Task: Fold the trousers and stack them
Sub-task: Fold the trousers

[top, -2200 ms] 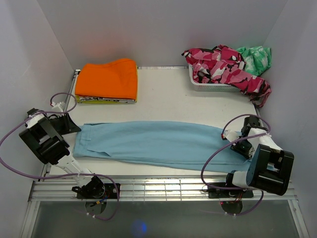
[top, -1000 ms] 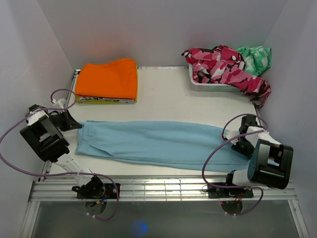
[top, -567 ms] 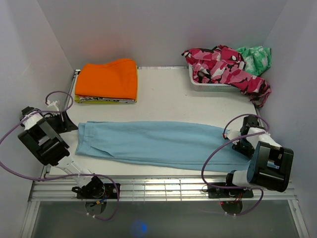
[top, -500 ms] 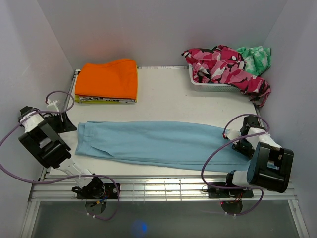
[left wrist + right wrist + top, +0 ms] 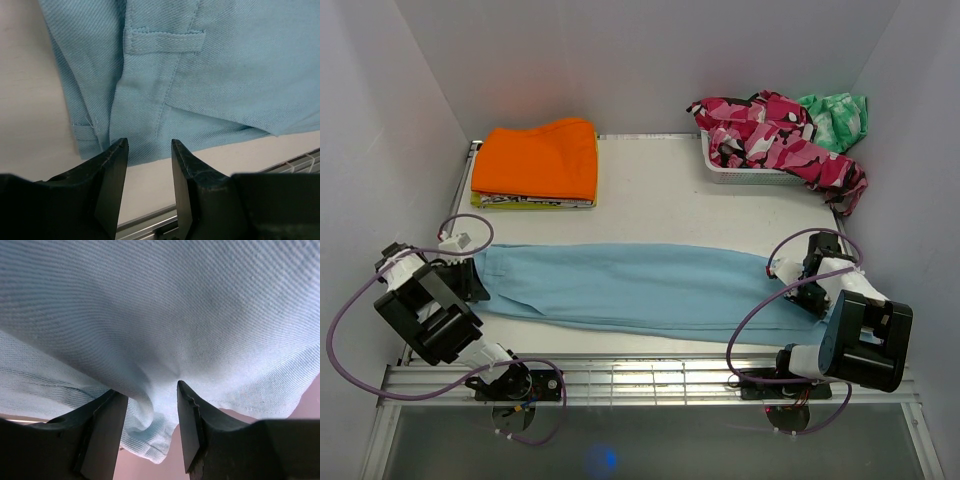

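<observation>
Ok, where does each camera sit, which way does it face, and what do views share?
Top external: above and behind the robot, looking down on the table; left arm and right arm flank the trousers.
Left wrist: on that arm, facing down past the left end effector at a belt loop.
Right wrist: on that arm, close on cloth bunching inside the right end effector.
Shared: the trousers, in all three.

Lab test booth: plain white walls (image 5: 640,60) around a robot table (image 5: 660,200).
</observation>
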You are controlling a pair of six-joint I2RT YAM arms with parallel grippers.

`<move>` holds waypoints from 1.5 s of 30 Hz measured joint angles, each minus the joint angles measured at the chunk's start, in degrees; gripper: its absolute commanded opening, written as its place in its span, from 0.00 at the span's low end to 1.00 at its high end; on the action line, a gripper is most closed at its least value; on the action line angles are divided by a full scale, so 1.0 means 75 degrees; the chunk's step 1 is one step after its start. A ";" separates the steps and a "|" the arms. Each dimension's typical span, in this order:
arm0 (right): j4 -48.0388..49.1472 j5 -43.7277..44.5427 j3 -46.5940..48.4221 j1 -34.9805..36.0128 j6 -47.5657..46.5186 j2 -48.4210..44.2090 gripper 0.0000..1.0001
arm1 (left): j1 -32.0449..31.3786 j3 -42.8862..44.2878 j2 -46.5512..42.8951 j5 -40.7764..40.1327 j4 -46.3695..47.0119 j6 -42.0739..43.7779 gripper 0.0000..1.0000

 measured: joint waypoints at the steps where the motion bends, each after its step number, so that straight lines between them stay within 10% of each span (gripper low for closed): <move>1: -0.0006 -0.0012 0.0009 0.0015 0.0017 0.0000 0.51 | 0.0000 -0.0067 0.0000 -0.0029 0.0067 -0.0052 0.50; 16: -0.0015 -0.0035 0.0012 0.0038 0.0052 -0.0006 0.51 | 0.0000 -0.0134 0.0052 -0.0513 0.0915 -0.0618 0.44; 25: -0.0015 -0.0035 0.0012 0.0038 0.0052 -0.0006 0.51 | 0.0000 -0.0134 0.0326 -0.0545 0.0909 -0.0647 0.23; 37: -0.0015 -0.0029 0.0012 0.0052 0.0047 -0.0006 0.51 | 0.0000 -0.0102 0.0673 -0.0694 0.0874 -0.0816 0.45; 45: -0.0015 -0.0029 0.0012 0.0058 0.0047 -0.0003 0.51 | 0.0003 -0.0102 0.0662 -0.0708 0.0866 -0.0775 0.00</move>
